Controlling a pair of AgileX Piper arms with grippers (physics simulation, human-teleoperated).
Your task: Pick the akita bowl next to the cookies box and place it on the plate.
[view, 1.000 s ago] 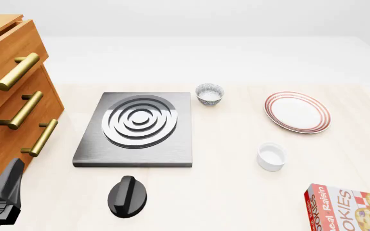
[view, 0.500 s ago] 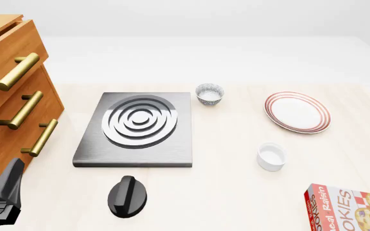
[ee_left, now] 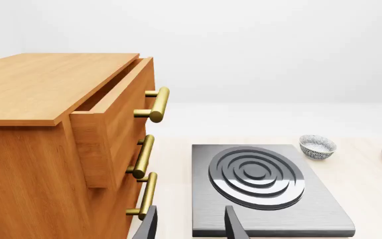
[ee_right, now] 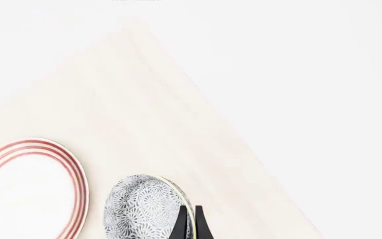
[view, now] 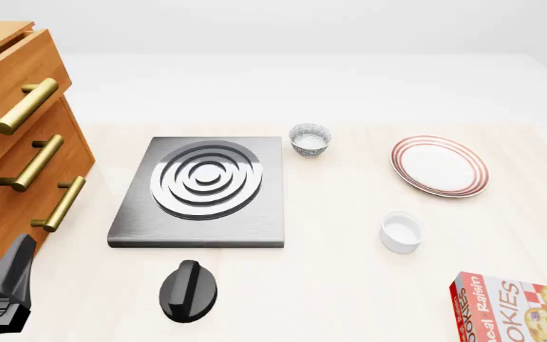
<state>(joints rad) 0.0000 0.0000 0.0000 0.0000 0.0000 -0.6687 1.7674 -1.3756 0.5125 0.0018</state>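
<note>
In the right wrist view the akita bowl (ee_right: 143, 209) hangs tilted above the table, its speckled outside facing the camera. My right gripper (ee_right: 189, 226) is shut on its rim, the two black fingers pinched close together. The plate (ee_right: 28, 189) with red rings lies just beside the bowl; it also shows at the right of the table (view: 440, 165). A corner of the cookies box (view: 516, 310) shows at the front right. My left gripper (ee_left: 191, 229) stands open and empty near the front left, in front of the stove plate.
A second speckled bowl (view: 310, 139) sits to the right of the grey stove plate's back corner. A plain white cup (view: 401, 231) stands between the plate and the box. A black knob (view: 189, 290) lies in front. The wooden drawer cabinet (view: 17, 149) fills the left side, its top drawer ajar.
A small pale sliver has come into the front view at its right edge, level with the plate. Everything else on the table and the left arm stayed still.
</note>
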